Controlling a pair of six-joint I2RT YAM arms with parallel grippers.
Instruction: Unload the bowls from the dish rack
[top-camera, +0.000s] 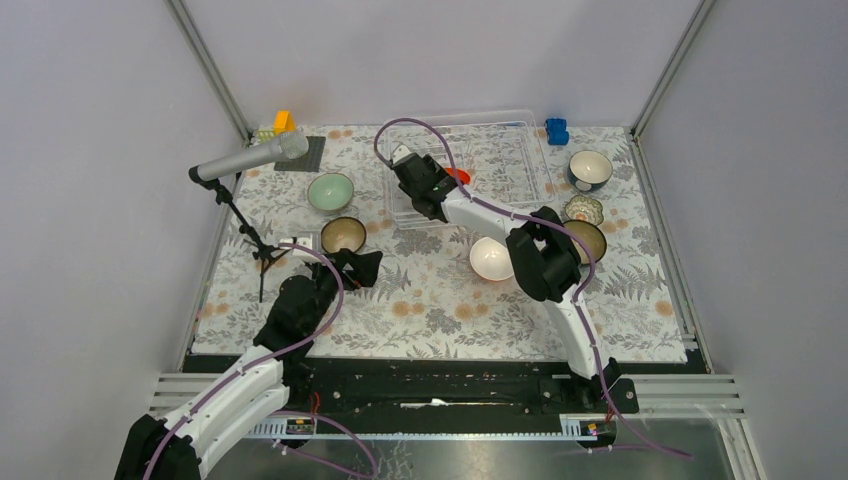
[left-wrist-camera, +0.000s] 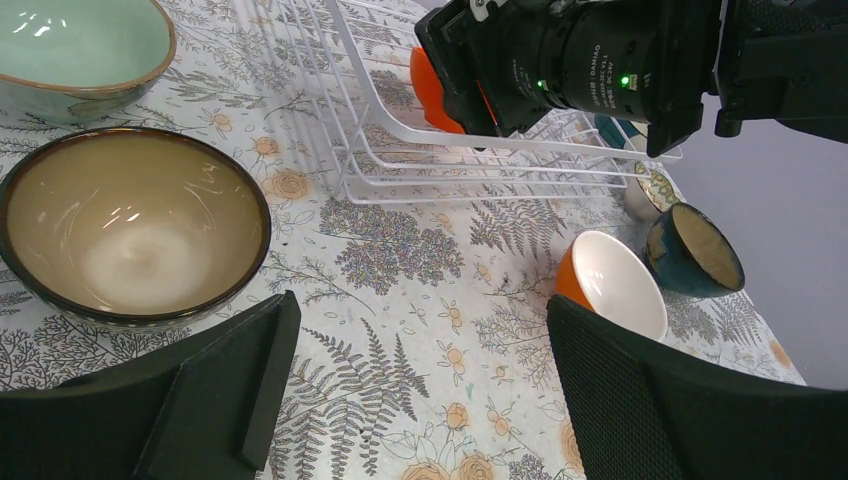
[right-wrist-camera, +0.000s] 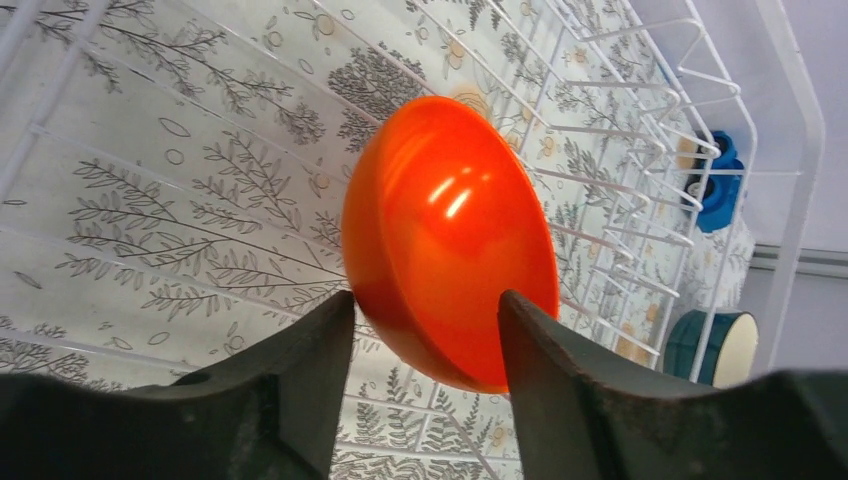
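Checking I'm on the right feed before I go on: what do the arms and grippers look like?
The left arm and right arm are white links with chunky black joints, each trailed by a purple cable. The left gripper and right gripper are matte black, with broad tapered fingers, mesh-textured inside. Small green lights glow on the right wrist's black housing.

Pale grey walls (top-camera: 450, 50) are enclosing left, far and right sides; aluminium corner posts (top-camera: 210, 65) are slanting outward; fern-print tablecloth (top-camera: 440, 300) is lying flat; slotted rails (top-camera: 700, 395) are lining the near edge.

right gripper (top-camera: 447, 185) at an orange bowl (top-camera: 459, 175) inside the clear dish rack (top-camera: 510, 160)
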